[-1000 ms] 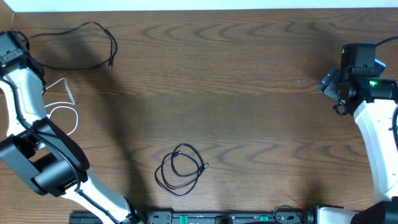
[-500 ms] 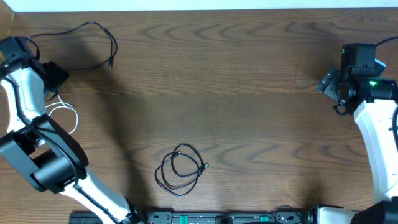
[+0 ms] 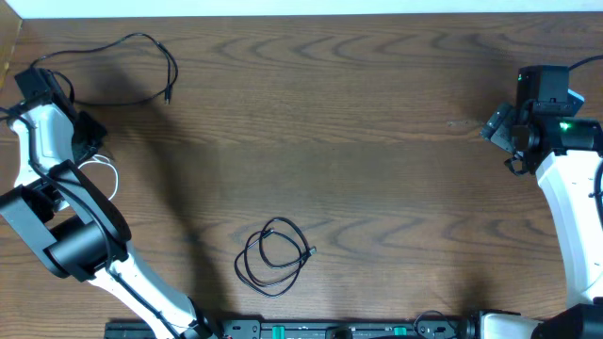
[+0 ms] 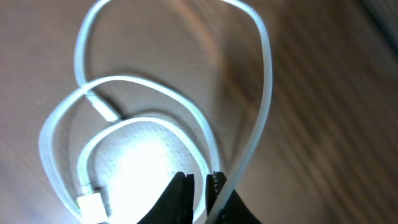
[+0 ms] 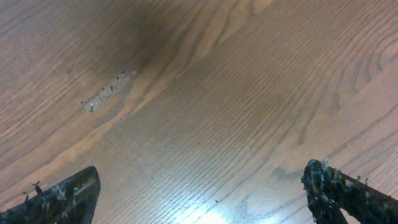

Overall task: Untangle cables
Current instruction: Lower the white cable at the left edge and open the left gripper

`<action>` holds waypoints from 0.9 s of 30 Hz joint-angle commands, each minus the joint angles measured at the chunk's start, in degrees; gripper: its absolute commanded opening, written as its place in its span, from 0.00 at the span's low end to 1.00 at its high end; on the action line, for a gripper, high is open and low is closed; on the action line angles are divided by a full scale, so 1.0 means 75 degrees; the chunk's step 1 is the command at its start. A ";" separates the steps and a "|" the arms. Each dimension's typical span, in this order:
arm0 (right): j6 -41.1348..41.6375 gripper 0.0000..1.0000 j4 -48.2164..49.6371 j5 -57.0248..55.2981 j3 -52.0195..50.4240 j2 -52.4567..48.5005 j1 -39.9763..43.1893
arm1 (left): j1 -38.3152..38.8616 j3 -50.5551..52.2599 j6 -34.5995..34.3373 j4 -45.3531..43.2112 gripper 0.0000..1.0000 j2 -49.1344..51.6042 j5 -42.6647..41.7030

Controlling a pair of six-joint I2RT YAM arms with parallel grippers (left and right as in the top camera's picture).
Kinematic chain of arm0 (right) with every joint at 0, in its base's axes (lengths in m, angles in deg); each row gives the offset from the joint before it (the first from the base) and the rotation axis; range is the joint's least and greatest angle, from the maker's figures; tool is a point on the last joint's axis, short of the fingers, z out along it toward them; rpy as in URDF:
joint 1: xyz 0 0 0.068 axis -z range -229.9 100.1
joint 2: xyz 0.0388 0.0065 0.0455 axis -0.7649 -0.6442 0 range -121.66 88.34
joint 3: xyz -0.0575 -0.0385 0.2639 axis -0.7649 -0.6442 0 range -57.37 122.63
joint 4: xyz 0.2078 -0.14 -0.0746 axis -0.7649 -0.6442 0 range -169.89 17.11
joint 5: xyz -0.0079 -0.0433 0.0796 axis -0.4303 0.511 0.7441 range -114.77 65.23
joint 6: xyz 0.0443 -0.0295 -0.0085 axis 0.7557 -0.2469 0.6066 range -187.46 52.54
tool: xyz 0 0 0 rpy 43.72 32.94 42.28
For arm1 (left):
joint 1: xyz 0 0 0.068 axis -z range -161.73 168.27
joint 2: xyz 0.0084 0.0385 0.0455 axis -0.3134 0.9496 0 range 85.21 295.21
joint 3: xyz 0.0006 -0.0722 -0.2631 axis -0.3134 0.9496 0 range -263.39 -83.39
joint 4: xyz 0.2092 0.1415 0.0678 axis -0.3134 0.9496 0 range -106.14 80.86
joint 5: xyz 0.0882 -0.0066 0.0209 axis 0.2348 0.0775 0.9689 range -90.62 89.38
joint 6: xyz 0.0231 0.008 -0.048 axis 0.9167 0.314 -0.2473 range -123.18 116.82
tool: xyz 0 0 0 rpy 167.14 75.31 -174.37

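Three cables lie apart on the wooden table. A black cable [image 3: 173, 66] curves across the far left corner. Another black cable [image 3: 308, 250] sits coiled near the front middle. The white cable [image 3: 114, 177] lies in loops at the left edge, partly under my left arm. My left gripper [image 3: 92, 143] hovers just over those loops [image 4: 271, 74]. It [image 4: 200, 176] is shut, with only a bright slit between the jaws. One white strand crosses its right finger, not between the jaws. My right gripper [image 3: 504, 141] is open over bare wood [image 5: 202, 193] at the far right, far from every cable.
A pale scuff mark [image 5: 109, 91] shows on the wood near the right gripper. The white plug [image 4: 93, 202] of the white cable lies left of the left fingers. The arm bases and a black rail [image 3: 330, 330] line the front edge.
My left gripper swung from the far left corner toward the white loops, closing from partly open. The white cable's straight end is now hidden under the arm. The right arm has not moved.
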 commanded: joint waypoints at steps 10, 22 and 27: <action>0.0117 0.99 -0.0003 -0.0067 -0.0009 -0.0023 0.0009 | -0.0283 0.0108 -0.1868 0.0443 0.49 0.0085 0.0364; 0.0117 0.99 -0.0003 -0.0067 -0.0009 -0.0023 0.0009 | -0.0300 0.0874 -0.3284 -0.0076 0.64 0.0087 0.0420; 0.0117 0.99 -0.0003 -0.0067 -0.0009 -0.0023 0.0009 | -0.0326 0.0924 -0.3246 -0.0280 0.63 0.0090 0.0775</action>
